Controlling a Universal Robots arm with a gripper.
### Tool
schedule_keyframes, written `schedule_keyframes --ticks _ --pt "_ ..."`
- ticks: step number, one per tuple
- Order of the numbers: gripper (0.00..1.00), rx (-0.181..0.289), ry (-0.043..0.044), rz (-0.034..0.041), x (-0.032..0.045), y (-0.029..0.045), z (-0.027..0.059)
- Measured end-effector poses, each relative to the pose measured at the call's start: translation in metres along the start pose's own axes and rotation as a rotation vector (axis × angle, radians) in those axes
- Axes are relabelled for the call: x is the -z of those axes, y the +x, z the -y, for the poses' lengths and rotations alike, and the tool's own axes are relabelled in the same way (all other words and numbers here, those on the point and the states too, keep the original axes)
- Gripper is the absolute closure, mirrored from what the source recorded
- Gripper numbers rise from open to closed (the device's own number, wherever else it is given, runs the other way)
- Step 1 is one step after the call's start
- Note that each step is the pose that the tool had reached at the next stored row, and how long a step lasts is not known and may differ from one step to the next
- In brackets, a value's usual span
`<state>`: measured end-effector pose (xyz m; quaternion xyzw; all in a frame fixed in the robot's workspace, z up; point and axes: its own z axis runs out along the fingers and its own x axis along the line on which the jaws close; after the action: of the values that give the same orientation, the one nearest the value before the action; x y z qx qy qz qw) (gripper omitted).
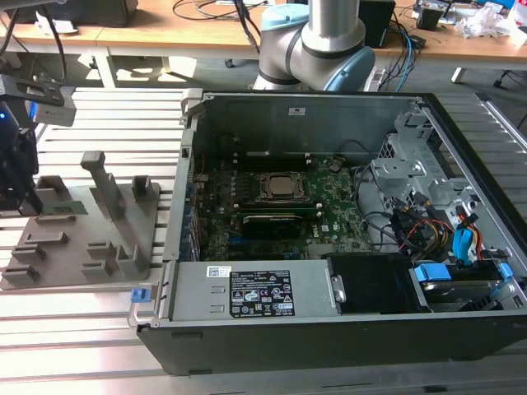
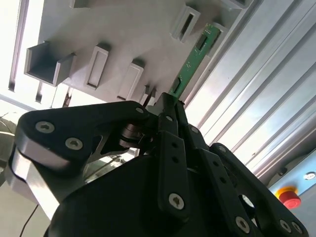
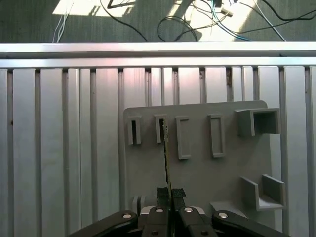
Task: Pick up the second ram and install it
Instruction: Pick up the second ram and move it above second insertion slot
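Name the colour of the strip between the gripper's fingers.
Green; the second ram shows best in the second wrist view.

Second ram (image 2: 191,61): long narrow green board strip, dark chips on face. Stands on edge over grey holder tray (image 2: 123,29), near end pinched in tool (image 2: 169,102).

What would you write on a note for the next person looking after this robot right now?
Gripper: jaws shut on one end of the second ram, seen in both wrist views.
Second ram: on its edge over the grey holder tray, its far end by one of the tray's slots. The tray sits at the exterior view's left, beside the open computer case.
Done: the ram is gripped.
Left: the ram is not yet in the motherboard inside the case.
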<state>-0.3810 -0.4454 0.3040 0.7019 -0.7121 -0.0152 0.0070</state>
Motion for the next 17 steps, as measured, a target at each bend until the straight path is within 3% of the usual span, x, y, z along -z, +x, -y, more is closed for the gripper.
schedule_keyframes --ticks 7,17 --pt "0.86 0.000 0.0000 0.0000 0.0094 -0.0001 -0.0003" --pt "0.86 0.000 0.0001 0.0001 0.0356 -0.0005 -0.0011"
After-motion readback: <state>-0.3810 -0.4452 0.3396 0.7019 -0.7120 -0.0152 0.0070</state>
